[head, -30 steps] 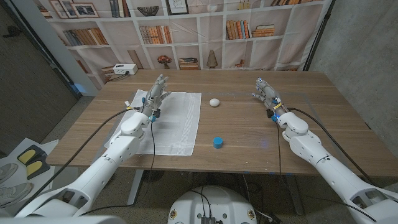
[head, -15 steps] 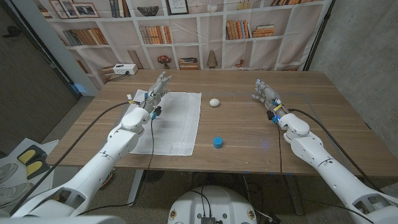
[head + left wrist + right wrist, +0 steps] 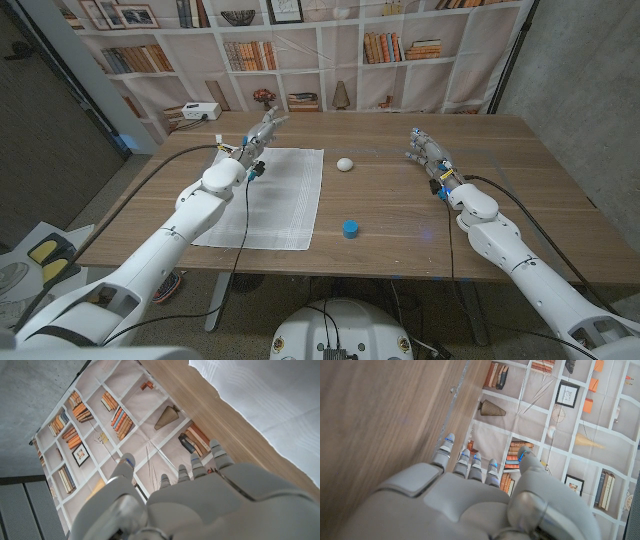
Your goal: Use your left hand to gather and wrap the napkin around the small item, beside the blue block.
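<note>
Left hand (image 3: 258, 138) over napkin (image 3: 268, 195) corner – fingers apart (right hand (image 3: 424, 150) too); no legible writing.

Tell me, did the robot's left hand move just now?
Yes. The left hand went toward the far edge of the table, past the napkin's far left corner. It holds nothing.

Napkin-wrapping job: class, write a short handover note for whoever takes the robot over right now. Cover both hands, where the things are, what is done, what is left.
Left hand: open, holding nothing, raised at the far left corner of the napkin.
Right hand: open, holding nothing, at the table's far right.
Napkin: spread flat on the table's left part.
Small white item: on bare wood just right of the napkin's far edge, not on it.
Blue block: nearer the front edge, right of the napkin.
Done: nothing gathered or wrapped.
Left: gather the napkin and wrap the item beside the block.
</note>
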`<state>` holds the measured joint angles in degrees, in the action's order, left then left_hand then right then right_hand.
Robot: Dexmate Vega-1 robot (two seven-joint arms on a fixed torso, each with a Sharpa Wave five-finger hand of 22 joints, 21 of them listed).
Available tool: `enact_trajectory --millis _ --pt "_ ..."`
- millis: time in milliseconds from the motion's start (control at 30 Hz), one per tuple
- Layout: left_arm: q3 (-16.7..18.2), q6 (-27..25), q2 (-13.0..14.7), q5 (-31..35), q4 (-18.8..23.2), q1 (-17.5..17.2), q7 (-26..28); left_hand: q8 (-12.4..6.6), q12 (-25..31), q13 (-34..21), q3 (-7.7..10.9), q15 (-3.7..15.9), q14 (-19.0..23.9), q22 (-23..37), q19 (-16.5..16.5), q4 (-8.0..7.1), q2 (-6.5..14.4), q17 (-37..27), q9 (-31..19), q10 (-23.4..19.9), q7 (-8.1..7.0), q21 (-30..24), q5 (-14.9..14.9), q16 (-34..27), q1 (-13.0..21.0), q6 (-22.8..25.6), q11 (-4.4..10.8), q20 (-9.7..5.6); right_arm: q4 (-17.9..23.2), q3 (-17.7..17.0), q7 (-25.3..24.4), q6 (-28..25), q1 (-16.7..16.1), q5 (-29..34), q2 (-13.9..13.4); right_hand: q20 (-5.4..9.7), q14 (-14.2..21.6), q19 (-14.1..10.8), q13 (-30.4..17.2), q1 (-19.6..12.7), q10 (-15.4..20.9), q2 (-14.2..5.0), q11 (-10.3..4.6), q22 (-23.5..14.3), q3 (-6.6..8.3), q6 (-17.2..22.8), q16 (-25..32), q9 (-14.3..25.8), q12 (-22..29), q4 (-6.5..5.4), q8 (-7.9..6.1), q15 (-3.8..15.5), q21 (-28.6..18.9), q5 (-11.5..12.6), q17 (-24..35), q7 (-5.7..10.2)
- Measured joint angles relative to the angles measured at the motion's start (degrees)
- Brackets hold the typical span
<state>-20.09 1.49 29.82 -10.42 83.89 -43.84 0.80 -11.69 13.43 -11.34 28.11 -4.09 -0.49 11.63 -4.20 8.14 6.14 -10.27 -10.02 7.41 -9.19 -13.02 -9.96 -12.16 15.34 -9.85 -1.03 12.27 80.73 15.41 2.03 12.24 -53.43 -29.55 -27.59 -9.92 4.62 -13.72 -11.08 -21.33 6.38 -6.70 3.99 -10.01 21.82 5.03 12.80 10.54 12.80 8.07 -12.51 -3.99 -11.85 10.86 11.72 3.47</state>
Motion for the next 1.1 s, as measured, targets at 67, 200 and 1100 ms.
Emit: enact_trajectory --millis 67,200,1100 --pt "-0.53 -0.57 0.09 1.05 0.0 0.77 -0.35 0.0 0.0 0.0 0.0 0.0 0.0 0.0 0.0 0.0 0.0 0.0 0.0 0.0 0.0 0.0 0.0 0.0 0.0 0.0 0.0 0.0 0.0 -0.08 0.0 0.2 -0.07 0.11 0.08 0.0 0.0 0.0 0.0 0.14 0.0 -0.14 0.0 0.0 0.0 0.0 0.0 0.0 0.0 0.0 0.0 0.0 0.0 0.0 0.0 0.0" --pt "-1.9 -1.62 0.34 2.89 0.0 2.59 -1.0 0.0 0.0 0.0 0.0 0.22 0.22 0.0 -0.2 0.0 0.0 -0.28 0.0 0.0 0.0 -0.07 0.0 0.0 0.0 0.0 0.0 -0.2 0.0 -0.17 -0.02 0.66 -0.19 0.3 0.21 0.0 0.0 0.0 0.0 0.15 0.0 -0.15 0.0 0.0 0.0 0.31 0.0 0.0 0.0 0.0 0.0 0.0 0.0 0.0 0.0 0.32" --pt "-11.36 -11.58 2.87 18.68 4.26 12.63 -10.04 0.48 0.0 -0.27 0.23 1.15 2.6 0.25 -1.33 0.23 -0.38 -0.26 -0.27 -0.52 -0.01 -0.76 0.0 0.0 0.38 0.0 0.96 -0.1 -0.54 -0.83 0.13 2.67 -1.09 0.53 0.77 0.0 1.01 0.0 0.01 0.24 0.71 -0.68 0.1 0.01 0.15 0.94 0.44 -0.01 0.0 -0.15 0.23 -0.19 0.2 0.0 0.14 0.13"
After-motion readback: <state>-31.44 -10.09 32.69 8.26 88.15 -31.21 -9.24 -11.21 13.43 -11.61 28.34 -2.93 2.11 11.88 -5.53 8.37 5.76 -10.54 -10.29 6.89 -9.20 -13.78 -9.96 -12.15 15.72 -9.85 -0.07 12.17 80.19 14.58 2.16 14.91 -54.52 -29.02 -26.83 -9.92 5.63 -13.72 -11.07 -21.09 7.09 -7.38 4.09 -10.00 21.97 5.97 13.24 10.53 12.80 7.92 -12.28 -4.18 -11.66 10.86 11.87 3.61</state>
